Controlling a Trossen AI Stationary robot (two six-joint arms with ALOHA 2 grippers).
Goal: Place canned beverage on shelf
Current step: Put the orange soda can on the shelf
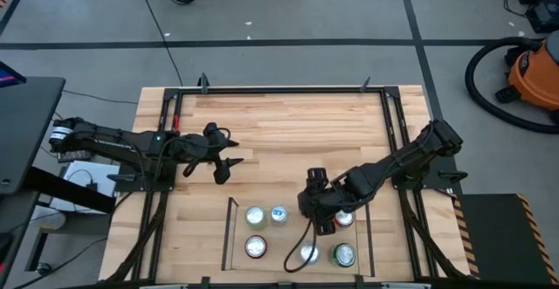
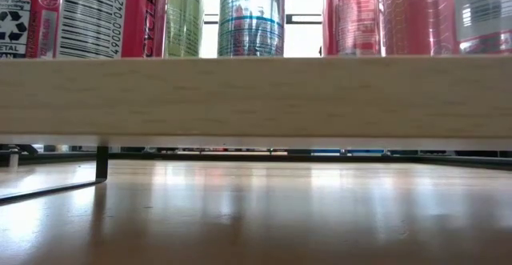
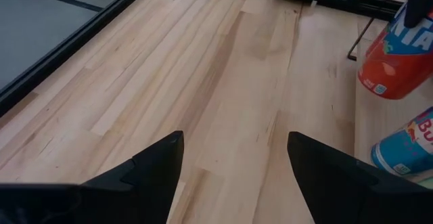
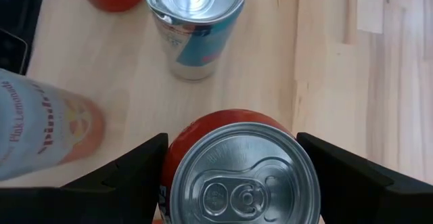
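Note:
The shelf, thin black rods around a light wood floor, stands at the table's near edge. Several cans stand on it, among them a blue-and-silver can and a pale pink lemonade can. My right gripper reaches over the shelf's far right part and is open around a red can with a silver top. The can also shows in the left wrist view. My left gripper is open and empty over bare table left of the shelf's far side. My right gripper has the red can between its two open fingers, one on each side of the upper wall just below the rim. The fingers come from above, pointing down. The can is upright. I cannot tell whether its base rests on the shelf floor.
The larger black frame borders the tabletop. Bare wood lies between it and the shelf. Neighbouring cans stand close on the near and left sides of the can between my right fingers. An orange vacuum stands on the floor beyond the table.

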